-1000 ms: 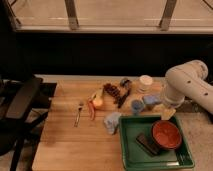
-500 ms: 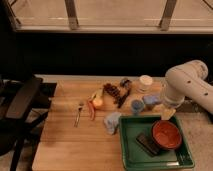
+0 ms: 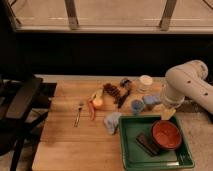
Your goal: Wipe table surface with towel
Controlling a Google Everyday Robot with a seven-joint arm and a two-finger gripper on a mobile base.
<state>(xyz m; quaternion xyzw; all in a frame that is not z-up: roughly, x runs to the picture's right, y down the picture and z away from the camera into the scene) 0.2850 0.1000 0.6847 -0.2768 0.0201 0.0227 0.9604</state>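
Note:
The towel (image 3: 112, 122), a small pale blue-grey crumpled cloth, lies on the wooden table surface (image 3: 65, 142) just left of the green tray. My white arm reaches in from the right. My gripper (image 3: 168, 114) hangs above the tray's back right corner, well to the right of the towel and not touching it. It looks open, with nothing in it.
A green tray (image 3: 128, 159) at the front right holds a red bowl (image 3: 166, 135) and a dark block (image 3: 147, 144). A blue cup (image 3: 136, 106), a pale blue block (image 3: 151, 100), a white cup (image 3: 145, 81), food items (image 3: 97, 102) and a fork (image 3: 79, 112) lie mid-table. A black chair (image 3: 20, 100) stands at the left.

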